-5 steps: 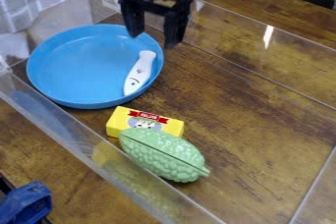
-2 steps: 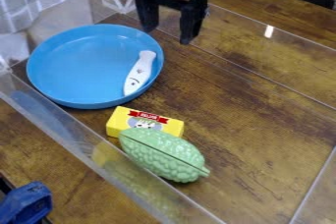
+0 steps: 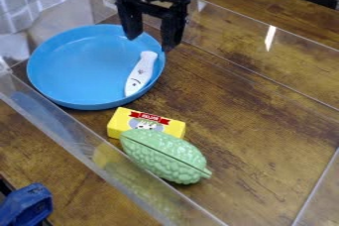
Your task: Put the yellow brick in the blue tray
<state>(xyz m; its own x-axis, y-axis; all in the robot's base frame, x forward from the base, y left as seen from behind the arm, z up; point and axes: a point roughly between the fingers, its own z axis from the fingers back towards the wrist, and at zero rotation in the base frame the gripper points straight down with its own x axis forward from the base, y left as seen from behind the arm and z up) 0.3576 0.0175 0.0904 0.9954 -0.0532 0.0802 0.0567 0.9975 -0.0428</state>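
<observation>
The yellow brick [image 3: 146, 124] lies flat on the wooden table [image 3: 252, 91], label up, just outside the near rim of the blue tray [image 3: 73, 71] and touching, or all but touching, the green bumpy toy vegetable [image 3: 167, 157] that sits against its front-right side. The gripper [image 3: 150, 30] hangs at the far edge of the tray, pointing straight down, its two dark fingers spread wide with nothing between them. From those released jaws the brick lies toward the camera, across the right part of the tray, so the coming move is most likely a reach toward the viewer and then down. The brick's long axis runs from the left to the lower right of the picture, roughly parallel to the vegetable beside it. The jaws would do best to close across the short width, but the vegetable crowds one long face, and I cannot tell whether a finger fits in there. A small white object [image 3: 138, 74] rests inside the tray on its right side, close to the rim nearest the brick.
</observation>
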